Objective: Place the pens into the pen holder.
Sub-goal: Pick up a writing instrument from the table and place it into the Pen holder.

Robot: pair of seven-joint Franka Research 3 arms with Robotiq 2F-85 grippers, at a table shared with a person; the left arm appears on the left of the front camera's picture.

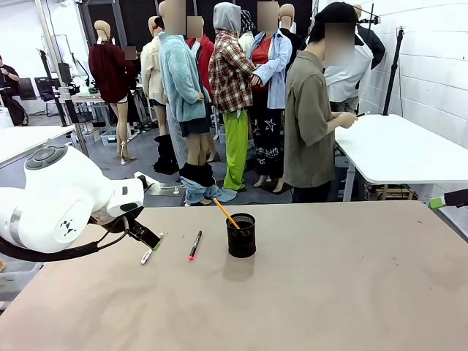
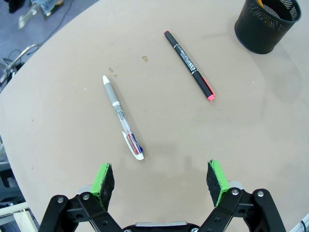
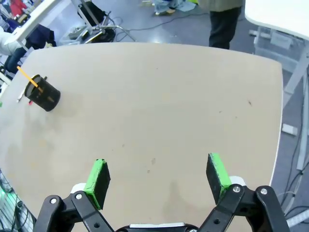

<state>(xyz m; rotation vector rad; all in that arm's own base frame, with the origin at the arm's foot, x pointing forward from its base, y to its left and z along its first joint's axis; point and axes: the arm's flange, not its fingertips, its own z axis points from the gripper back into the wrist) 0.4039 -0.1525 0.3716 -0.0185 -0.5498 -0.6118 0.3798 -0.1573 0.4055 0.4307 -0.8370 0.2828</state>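
I am watching the small black metal-mesh cylindrical pen holder (image 1: 241,235) standing upright on the tan table (image 1: 329,292), and I am placing everything else against it. The orange-yellow pencil (image 1: 226,213) is already sitting inside the holder, leaning out over its rim toward the left. The black marker with red ends (image 1: 195,245) is lying flat on the table just left of the holder, apart from it. The silvery-white pen with the grey grip (image 1: 148,254) is lying farther left of the holder, beyond the marker, roughly parallel to it.

The left gripper (image 1: 152,239) is hanging over that white pen, on the side away from the holder. In the left wrist view its jaws (image 2: 161,176) are standing spread wide with nothing between the green pads; the white pen (image 2: 123,118) is lying just ahead of one pad, the marker (image 2: 189,65) beyond it, and the holder (image 2: 265,24) at the far corner.

The right gripper (image 3: 158,176) is hovering well to the right of the holder (image 3: 44,93), jaws likewise spread and empty over bare table. In that view the pencil (image 3: 28,77) is showing above the rim, and a small red speck beside the holder is probably the marker's end.
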